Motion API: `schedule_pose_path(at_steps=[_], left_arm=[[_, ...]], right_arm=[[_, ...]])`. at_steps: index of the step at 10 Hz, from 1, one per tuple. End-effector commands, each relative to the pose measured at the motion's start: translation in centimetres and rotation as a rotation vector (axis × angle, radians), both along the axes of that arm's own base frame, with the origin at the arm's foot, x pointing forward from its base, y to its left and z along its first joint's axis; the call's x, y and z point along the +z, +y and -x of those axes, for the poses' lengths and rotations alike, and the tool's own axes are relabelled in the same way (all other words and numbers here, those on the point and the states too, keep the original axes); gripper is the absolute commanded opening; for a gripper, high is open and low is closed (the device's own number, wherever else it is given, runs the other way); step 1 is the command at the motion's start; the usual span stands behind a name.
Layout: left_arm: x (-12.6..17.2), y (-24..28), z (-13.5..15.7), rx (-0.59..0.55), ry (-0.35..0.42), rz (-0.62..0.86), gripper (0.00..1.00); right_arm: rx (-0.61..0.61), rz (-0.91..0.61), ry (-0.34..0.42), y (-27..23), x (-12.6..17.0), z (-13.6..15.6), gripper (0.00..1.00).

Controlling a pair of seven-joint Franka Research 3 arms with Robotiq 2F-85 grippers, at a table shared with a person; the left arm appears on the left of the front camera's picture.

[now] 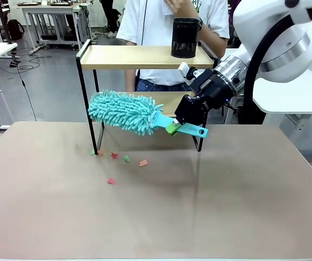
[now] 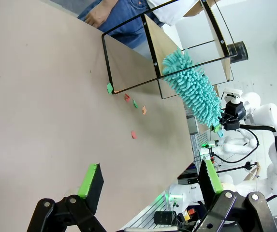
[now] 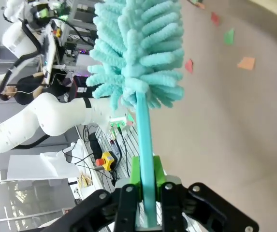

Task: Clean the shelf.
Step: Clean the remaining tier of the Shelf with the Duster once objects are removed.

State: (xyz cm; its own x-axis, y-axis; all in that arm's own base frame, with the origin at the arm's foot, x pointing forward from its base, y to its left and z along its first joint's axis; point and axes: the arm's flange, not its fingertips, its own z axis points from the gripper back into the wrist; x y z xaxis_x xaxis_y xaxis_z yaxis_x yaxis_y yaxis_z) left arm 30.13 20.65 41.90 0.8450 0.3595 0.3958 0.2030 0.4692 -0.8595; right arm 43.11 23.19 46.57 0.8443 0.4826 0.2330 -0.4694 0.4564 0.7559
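- Brown table top [image 1: 47, 217] is faced by a person [image 1: 161, 22] at its far edge. The shelf [image 1: 128, 56] is stood at the middle of that edge, its boards running left to right.
- A teal duster [image 1: 124, 112] is clamped by its handle [image 1: 193, 130] between the closed pads of the right gripper [image 1: 179, 124].
- The duster's long axis is laid nearly parallel to the shelf's front, fluff toward the robot's left.
- The fluff is held just in front of the lower board [image 1: 173, 99], near the left front leg. Contact cannot be told.
- That board lies beyond the duster, toward the far edge, so a push away from the robot is judged to come next.
- The right arm is brought in from the right, wrist tilted down and leftward beside the shelf's right front leg.
- The left gripper [image 2: 151, 178] is held with jaws wide apart and nothing between them, well apart from the shelf, so the right arm is nearer.
- Coloured scraps [image 1: 127, 159] are scattered on the table by the left front leg.
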Motion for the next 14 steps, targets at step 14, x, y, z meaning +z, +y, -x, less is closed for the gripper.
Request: schedule_pose_path(at_steps=[14], left_arm=[[-0.1,-0.2,-0.1,-0.001,-0.035,0.012,1.0]], right_arm=[[-0.163,-0.552,0.177,-39.0,-1.8,13.4,0.12]])
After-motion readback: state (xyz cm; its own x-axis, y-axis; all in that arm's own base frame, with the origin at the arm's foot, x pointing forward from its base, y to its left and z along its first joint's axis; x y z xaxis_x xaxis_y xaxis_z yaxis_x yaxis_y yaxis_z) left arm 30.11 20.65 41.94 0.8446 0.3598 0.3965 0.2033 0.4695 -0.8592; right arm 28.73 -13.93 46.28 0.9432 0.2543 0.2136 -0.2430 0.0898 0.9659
